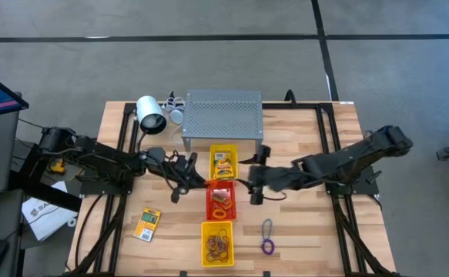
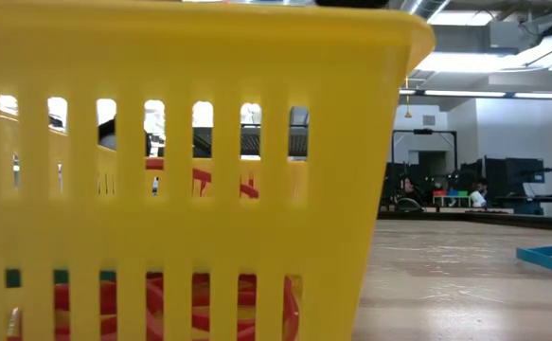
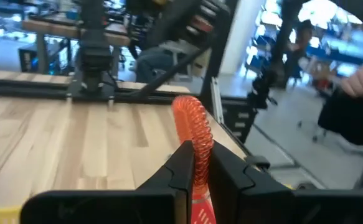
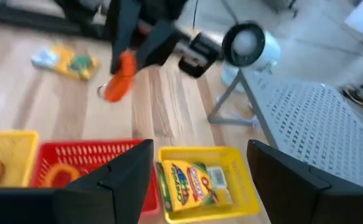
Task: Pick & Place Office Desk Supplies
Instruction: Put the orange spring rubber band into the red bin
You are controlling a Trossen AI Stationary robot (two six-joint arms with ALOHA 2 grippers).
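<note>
High view: three trays sit in a column at the middle of the worktop [image 1: 301,146]: a far yellow tray [image 1: 212,152], a red tray [image 1: 208,201] and a near yellow tray [image 1: 206,231]. The far yellow tray carries two crayon boxes [image 1: 223,165]. The red tray holds orange loops [image 1: 222,198], count unclear. The near yellow tray holds a tangle of rubber bands [image 1: 218,246], not countable. One purple loop [image 1: 267,246] lies on bare wood right of the near tray. One card packet [image 1: 147,224] lies left of the trays. One perforated metal stand [image 1: 222,115] and one white lamp [image 1: 152,114] stand at the far edge. Left hand [image 1: 184,187] sits just left of the red tray; right hand [image 1: 255,185] just right of it.

Low view: the near yellow tray's slotted wall [image 2: 162,189] fills most of the picture; red bands show only through the slots. Both hands are hidden.

Left wrist view: left hand [image 3: 197,171], fingers narrow, pinches one orange coiled ring [image 3: 197,134] held above the wood. The ring's lower end is hidden between the fingers.

Right wrist view: right hand [image 4: 200,180] stands wide, gripping nothing, above the red and far yellow trays. The coiled ring shows beyond it in the left hand. Tray edges are cut off.
</note>
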